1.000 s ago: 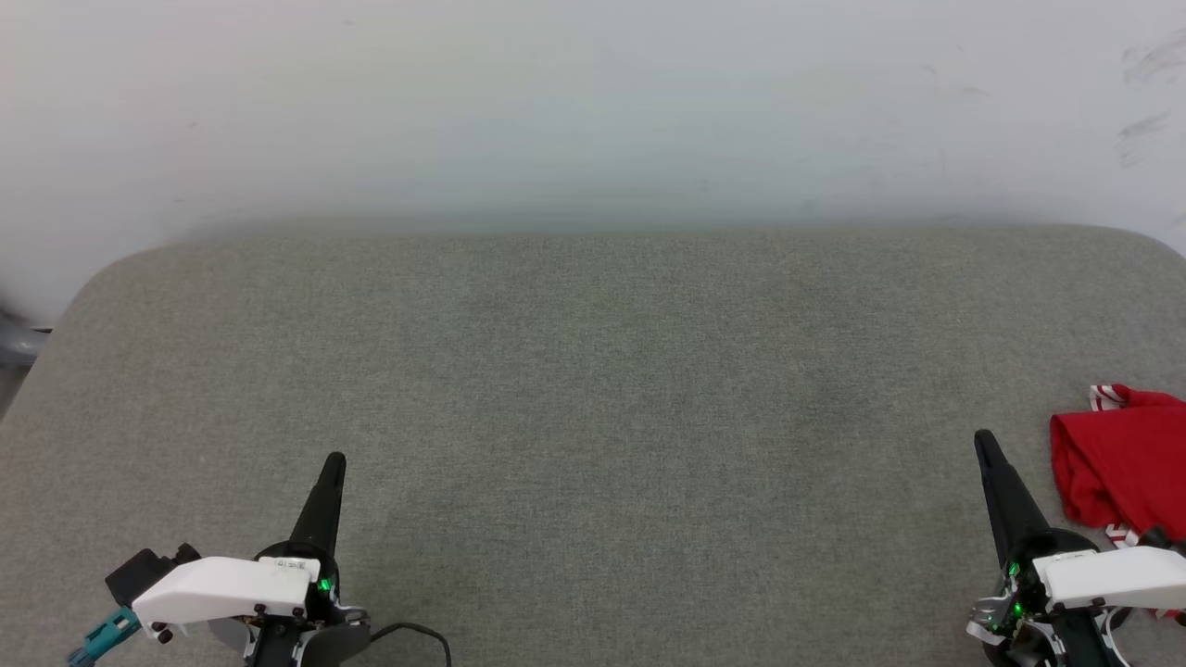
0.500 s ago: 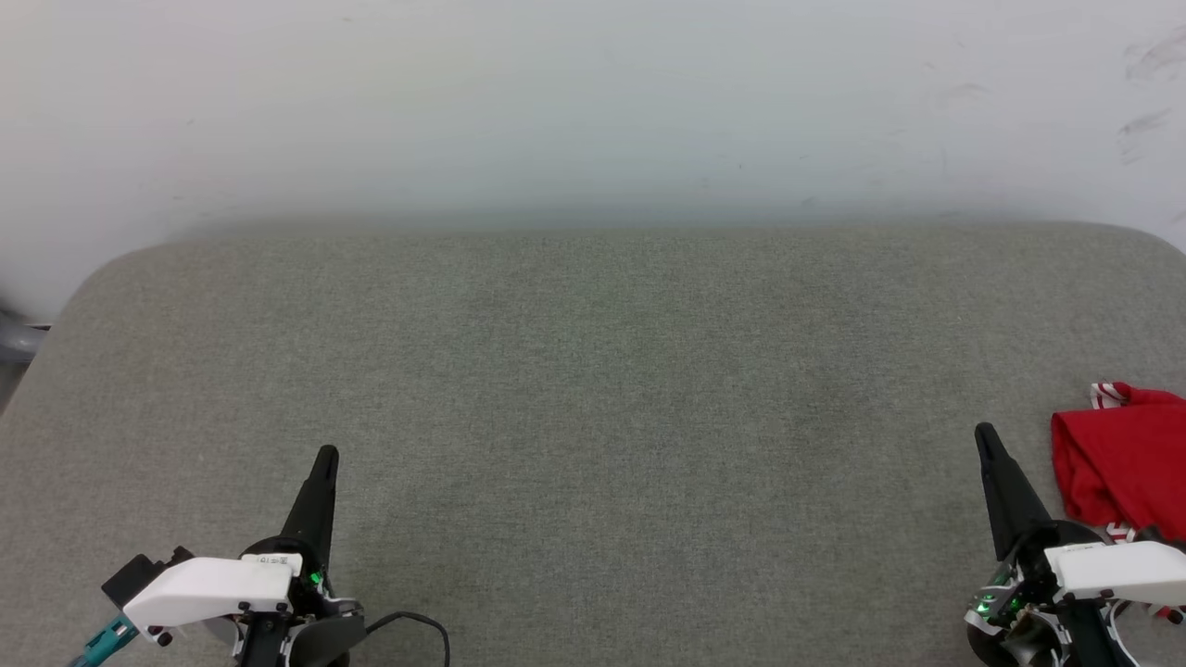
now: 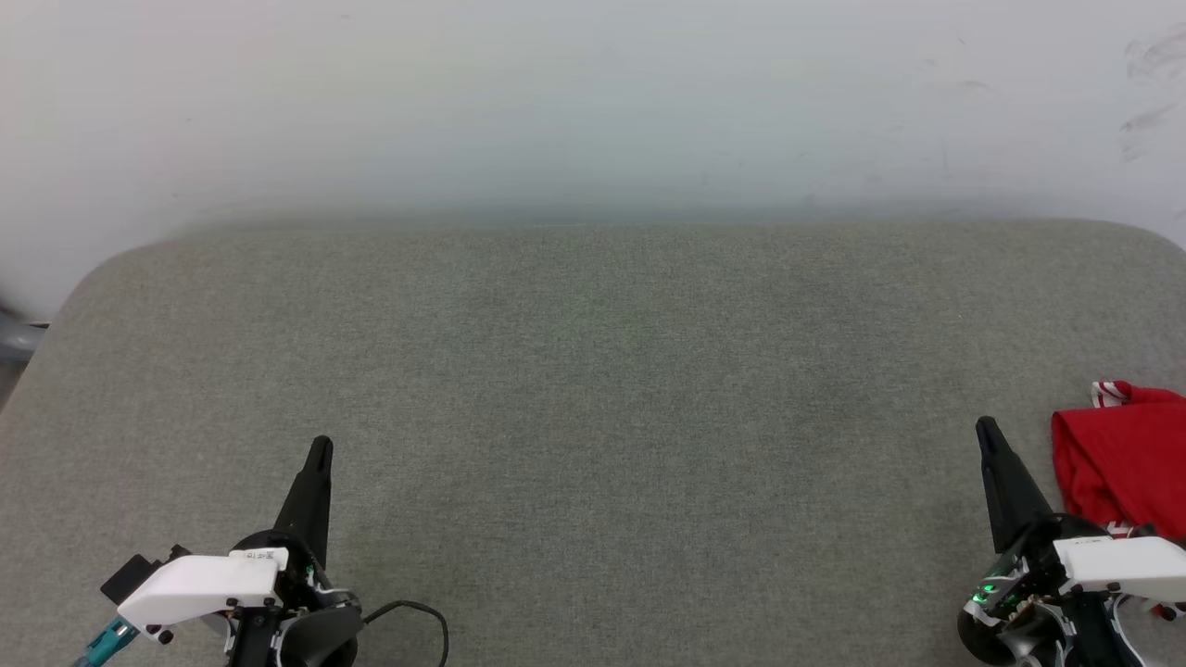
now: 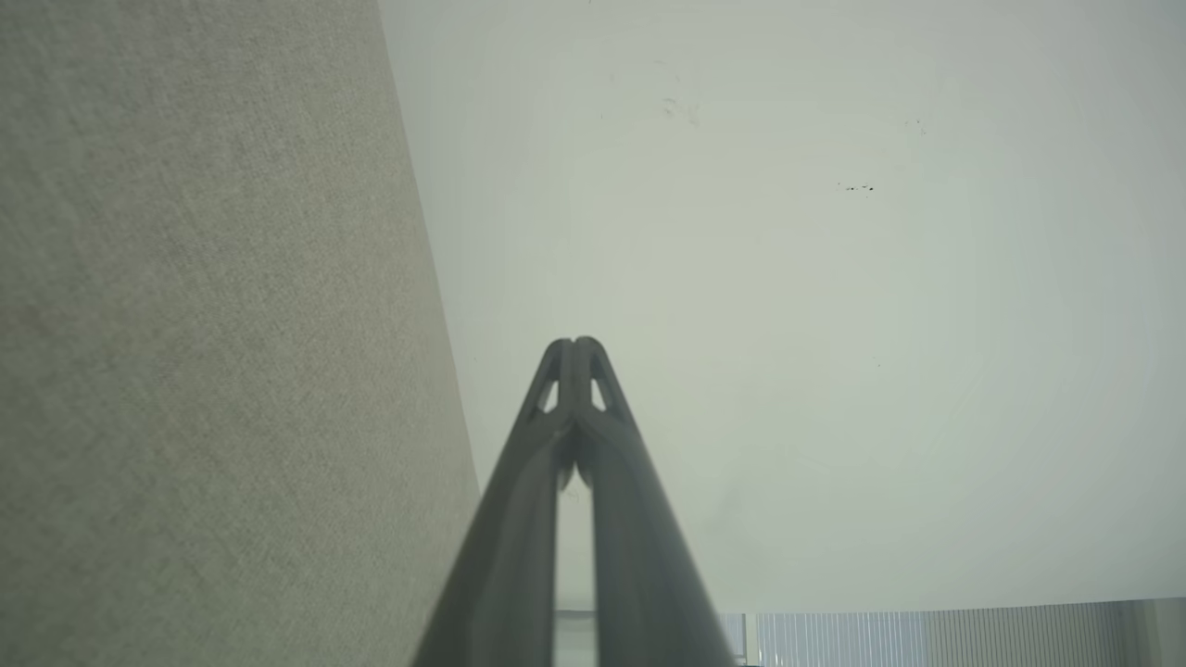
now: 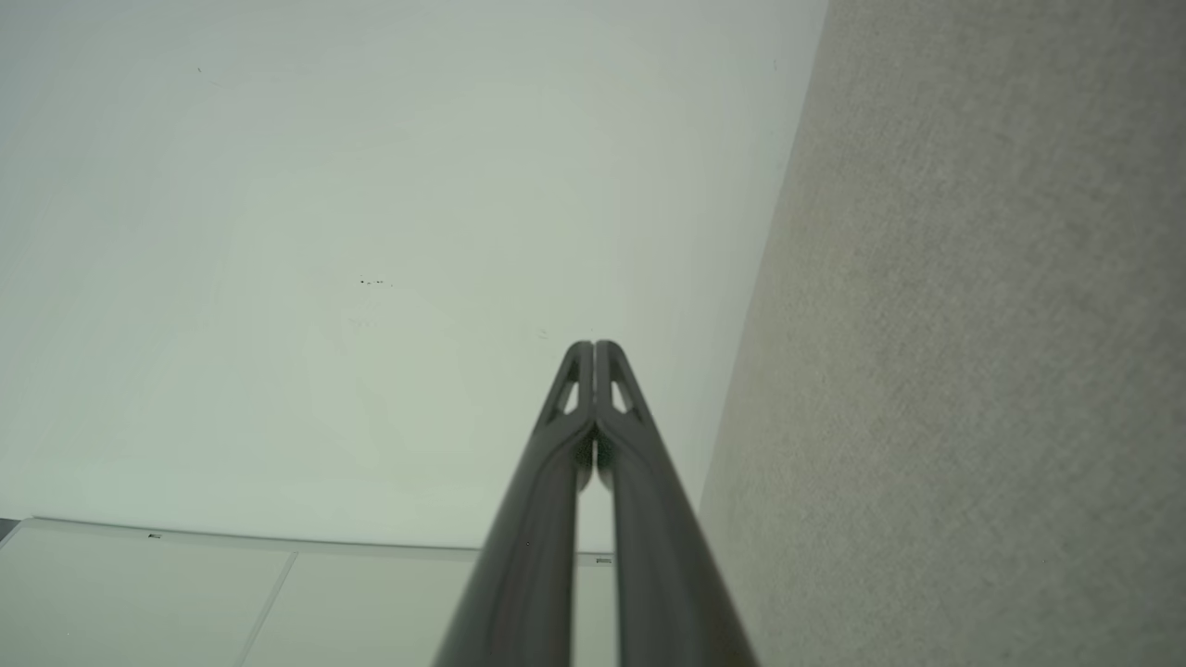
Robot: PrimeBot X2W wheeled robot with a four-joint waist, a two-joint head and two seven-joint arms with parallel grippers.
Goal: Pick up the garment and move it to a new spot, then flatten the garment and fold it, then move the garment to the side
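A wide grey fabric-covered surface (image 3: 593, 389) with rounded far corners stretches ahead of the robot to a pale wall (image 3: 593, 111). The left gripper (image 3: 320, 448) is low on the robot's left, clenched, with nothing between its two dark fingers, which form a single tapering point aimed at the wall. A thin black cable (image 3: 422, 613) loops on the surface just to the right of its base. The right gripper (image 3: 984, 428) mirrors it low on the robot's right, also pinched closed, empty and pointing at the wall. The garment (image 3: 1121, 463) lies folded on the surface just to the right of the right gripper, level with its fingers. It is a red bundle with a bit of white-and-red striped trim at its far corner, and the picture edge cuts it off. A narrow strip of grey separates it from the fingers. Whether its near edge touches the white wrist housing cannot be told. From the left wrist, the fingers (image 4: 519, 519) meet at their tips against the pale wall, with the grey surface to their left. From the right wrist, the fingers (image 5: 547, 519) likewise meet at the tips, with the grey surface to their right.
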